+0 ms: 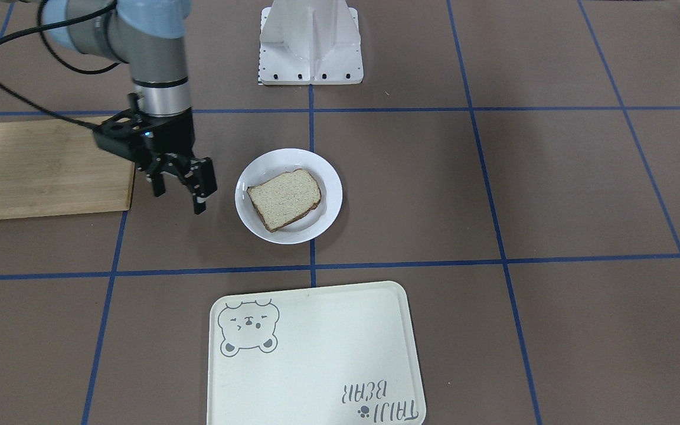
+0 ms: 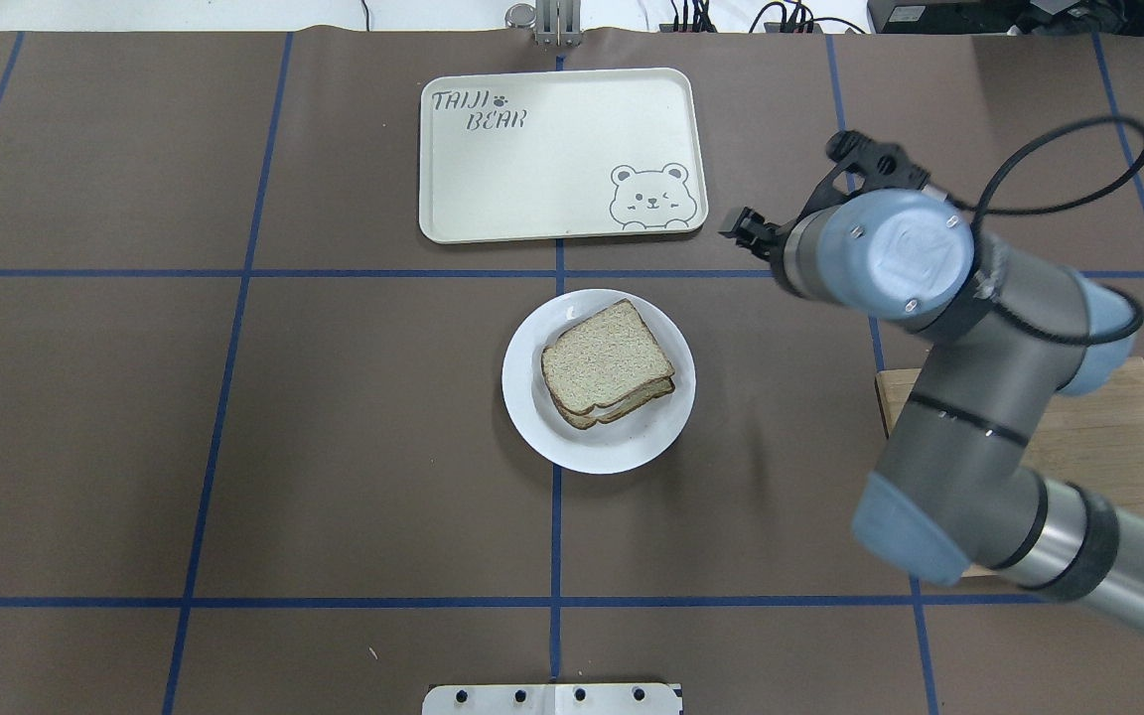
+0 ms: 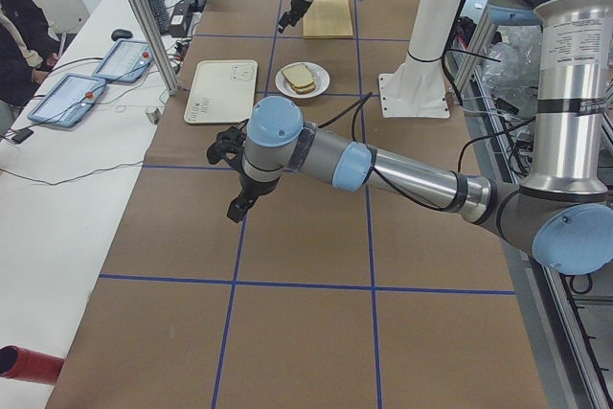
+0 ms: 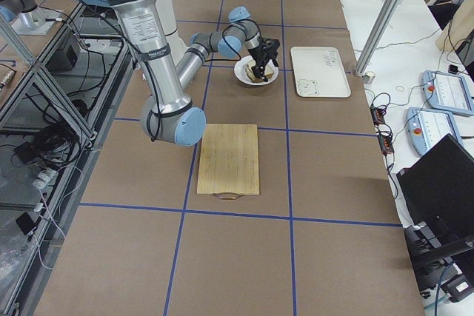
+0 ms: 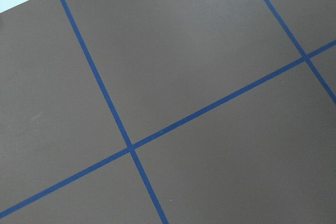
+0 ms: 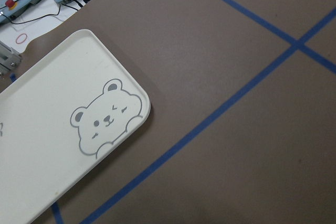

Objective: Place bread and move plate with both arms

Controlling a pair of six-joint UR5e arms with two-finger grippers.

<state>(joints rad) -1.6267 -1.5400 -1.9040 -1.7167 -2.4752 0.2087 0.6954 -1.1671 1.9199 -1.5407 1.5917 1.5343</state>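
Note:
The bread (image 1: 284, 199) lies on the white plate (image 1: 318, 172) at the table's middle. The overhead view shows two stacked slices (image 2: 607, 362) on the plate (image 2: 622, 449). My right gripper (image 1: 178, 200) hangs open and empty just beside the plate, on the cutting-board side, not touching it. Its fingers (image 1: 200, 188) point down above the table. In the overhead view the wrist hides most of it (image 2: 751, 226). My left gripper (image 3: 238, 206) shows only in the exterior left view, far from the plate over bare table. I cannot tell whether it is open or shut.
A cream bear-print tray (image 1: 316, 354) lies beyond the plate on the operators' side. A wooden cutting board (image 1: 45, 168) lies on the robot's right side. The white pedestal (image 1: 310, 41) stands at the robot's edge.

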